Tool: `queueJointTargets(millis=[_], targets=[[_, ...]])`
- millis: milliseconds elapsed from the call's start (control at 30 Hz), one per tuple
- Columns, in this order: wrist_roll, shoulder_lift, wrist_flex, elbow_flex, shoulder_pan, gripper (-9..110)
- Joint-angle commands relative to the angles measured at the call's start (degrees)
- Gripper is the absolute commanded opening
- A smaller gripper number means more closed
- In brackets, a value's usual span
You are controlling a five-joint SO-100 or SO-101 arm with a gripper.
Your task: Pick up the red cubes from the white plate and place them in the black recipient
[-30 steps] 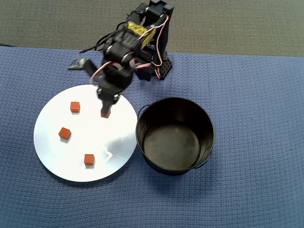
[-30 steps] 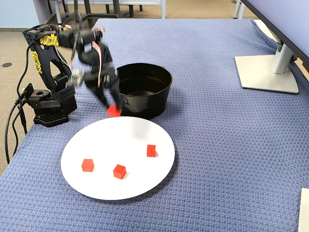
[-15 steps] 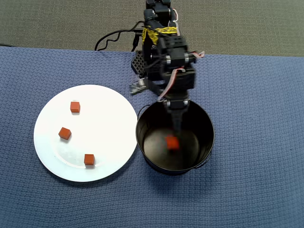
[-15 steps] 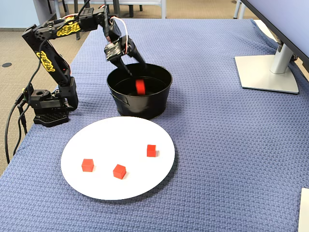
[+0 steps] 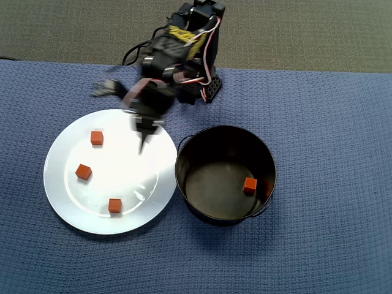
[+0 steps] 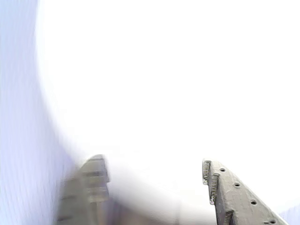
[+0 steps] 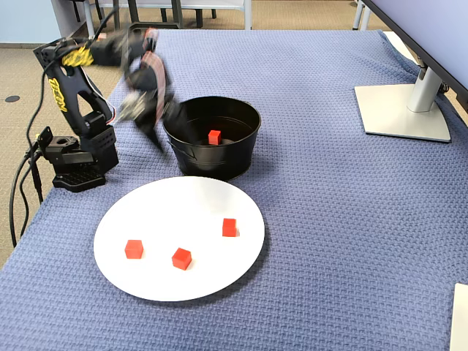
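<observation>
Three red cubes (image 5: 97, 138) (image 5: 83, 172) (image 5: 114, 206) lie on the white plate (image 5: 67, 147), shown in the fixed view as cubes (image 7: 229, 227) (image 7: 181, 258) (image 7: 133, 249) on the plate (image 7: 183, 208). One more red cube (image 5: 250, 185) (image 7: 214, 137) rests on the bottom of the black recipient (image 5: 211, 193) (image 7: 212, 159). My gripper (image 5: 142, 144) (image 7: 156, 137) is motion-blurred above the plate's far edge, left of the pot in the overhead view. In the wrist view the gripper (image 6: 152, 171) is open and empty, with the plate (image 6: 164, 70) filling the view.
The arm's base (image 7: 73, 164) stands at the cloth's edge beyond the plate. A monitor stand (image 7: 406, 110) sits at the far right of the blue cloth (image 7: 351, 219). The pot's rim and handle (image 5: 182, 143) almost touch the plate.
The cube I held went from above the plate into the pot and was let go; it has come to rest at the pot's right side. The arm has swung back over the plate, empty.
</observation>
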Motion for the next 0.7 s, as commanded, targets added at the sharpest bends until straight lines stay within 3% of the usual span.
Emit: queueJointTargets(millis=[0, 400, 667], targets=[[-4.3, -6.2, -8.6, 3.0, 9.9, 12], [-31.0, -13.0, -6.0, 3.3, 14.5, 20], [-42.0, -15.9, -7.6, 2.3, 20.9, 20]])
